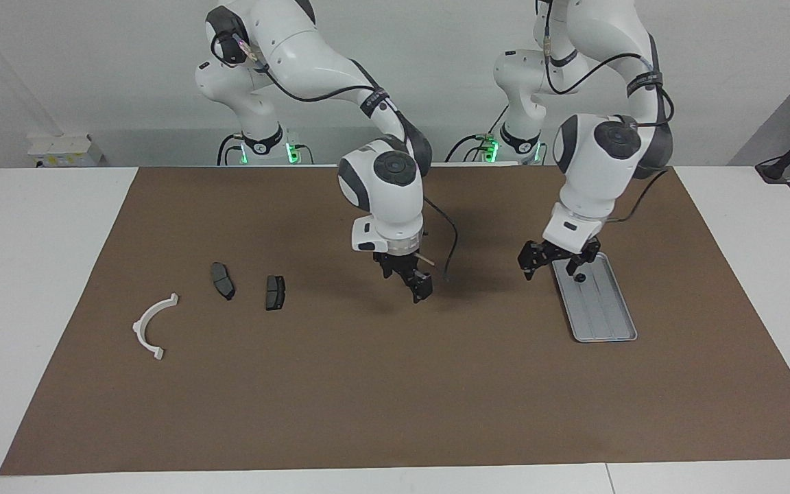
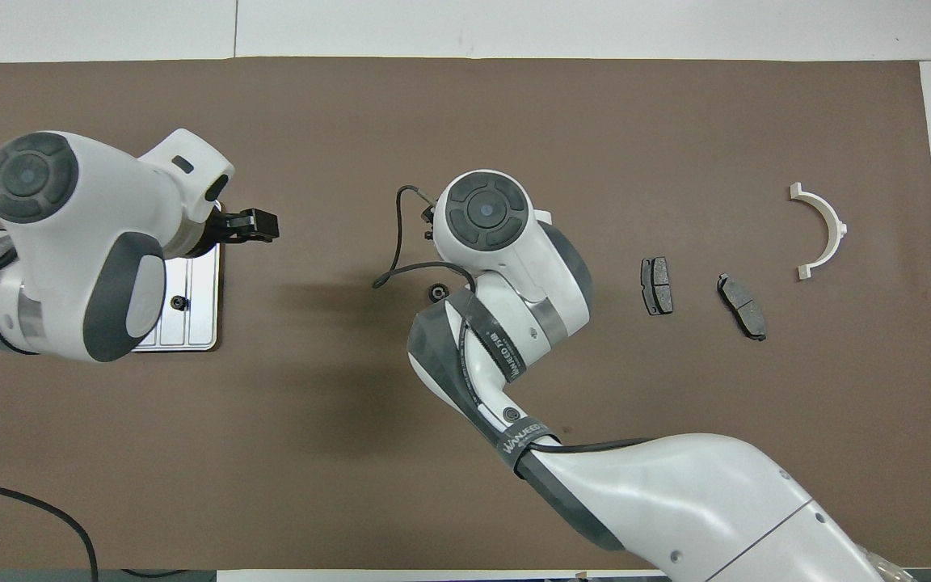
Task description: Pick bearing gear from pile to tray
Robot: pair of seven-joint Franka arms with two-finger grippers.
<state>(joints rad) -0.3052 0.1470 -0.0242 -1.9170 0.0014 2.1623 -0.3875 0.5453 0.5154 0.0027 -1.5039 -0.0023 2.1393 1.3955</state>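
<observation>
The silver tray (image 1: 601, 312) (image 2: 200, 279) lies toward the left arm's end of the table. One small black bearing gear (image 1: 580, 278) (image 2: 179, 302) lies in it. A second bearing gear (image 2: 436, 292) lies on the brown mat at mid-table, showing beside the right arm's wrist in the overhead view. My right gripper (image 1: 405, 278) hangs open just over that spot and hides the gear in the facing view. My left gripper (image 1: 554, 259) (image 2: 259, 226) is open and holds nothing, raised by the tray's edge toward mid-table. The pile's white arc bracket (image 1: 153, 326) (image 2: 821, 230) lies toward the right arm's end.
Two dark brake pads (image 1: 222, 280) (image 1: 275, 291) lie on the mat between the arc bracket and the right gripper. The same pads (image 2: 742, 305) (image 2: 656, 285) show in the overhead view. A loose black cable (image 1: 451, 247) hangs from the right wrist.
</observation>
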